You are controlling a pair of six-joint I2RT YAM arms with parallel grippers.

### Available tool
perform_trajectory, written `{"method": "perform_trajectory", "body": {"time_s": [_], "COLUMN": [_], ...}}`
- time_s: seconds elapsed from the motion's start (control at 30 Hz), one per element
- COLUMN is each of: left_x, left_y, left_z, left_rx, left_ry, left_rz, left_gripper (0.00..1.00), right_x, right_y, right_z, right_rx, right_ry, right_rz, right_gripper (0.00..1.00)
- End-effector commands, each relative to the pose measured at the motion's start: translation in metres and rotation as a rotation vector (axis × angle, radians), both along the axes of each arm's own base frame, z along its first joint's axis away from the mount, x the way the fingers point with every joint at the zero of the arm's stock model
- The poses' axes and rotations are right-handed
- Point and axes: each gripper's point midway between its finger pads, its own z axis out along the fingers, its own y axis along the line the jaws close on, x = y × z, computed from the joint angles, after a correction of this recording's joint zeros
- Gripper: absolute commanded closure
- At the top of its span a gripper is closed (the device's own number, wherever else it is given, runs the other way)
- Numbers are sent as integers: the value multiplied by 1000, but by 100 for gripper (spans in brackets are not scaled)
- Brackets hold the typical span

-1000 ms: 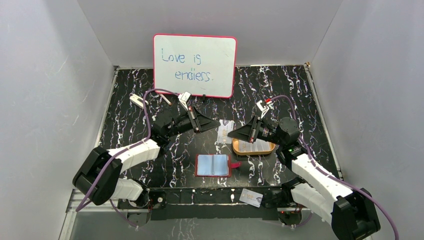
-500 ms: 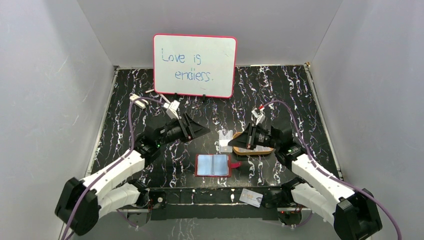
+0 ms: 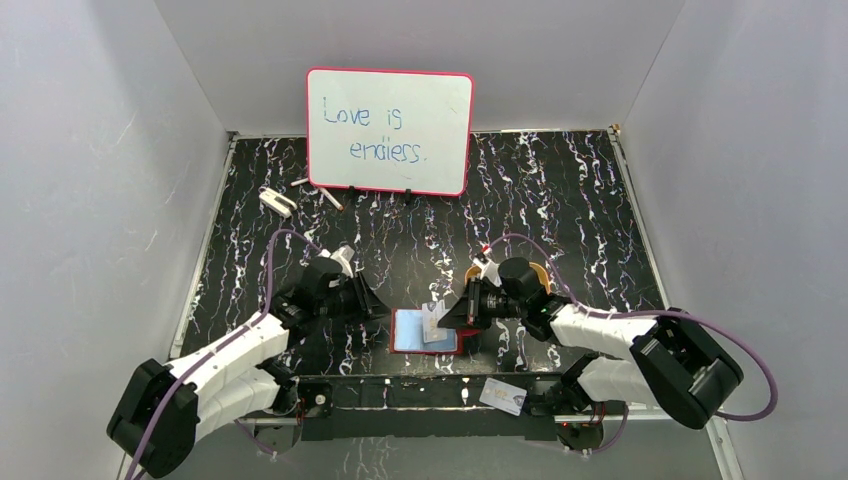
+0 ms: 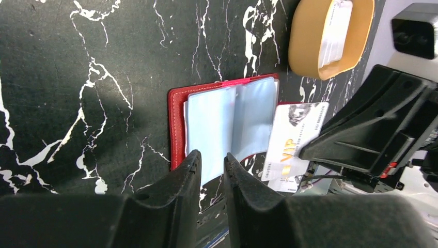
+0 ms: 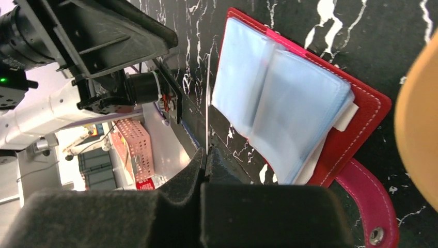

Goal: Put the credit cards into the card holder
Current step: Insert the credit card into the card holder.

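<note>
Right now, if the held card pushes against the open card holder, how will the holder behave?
The card holder looks thin and lies loose, so it would probably slide. Its sleeves bulge upward, likely floppy. The card in the right gripper looks straight edge-on, probably stiff.

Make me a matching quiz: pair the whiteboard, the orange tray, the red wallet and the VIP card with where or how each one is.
Things:
1. whiteboard
2. orange tray
3. red card holder
4. VIP card

States:
a. pinched in the right gripper
b. lying open on the table
c. standing at the table's far edge
d. has a pale card lying in it

Pairs: 1-c, 2-d, 3-b, 4-a
</note>
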Motion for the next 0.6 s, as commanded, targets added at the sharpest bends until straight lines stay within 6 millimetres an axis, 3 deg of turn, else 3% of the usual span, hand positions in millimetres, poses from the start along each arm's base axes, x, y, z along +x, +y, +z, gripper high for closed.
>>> {"method": "perform_trajectory", "body": {"time_s": [0.0, 0.57], "left_x": [5, -1], "left_y": [-8, -1], "left_z": [11, -30], "left_rx": [-59, 13], "left_ry": [-21, 85], "left_rz": [6, 40], "left_gripper": [80, 86], "right_x": [10, 8], "right_y": [9, 8], "right_z": [9, -26], "right_rx": [56, -46], "right_ry": [-7, 70], "right_rz": [-52, -47], "right_gripper": [100, 100]}}
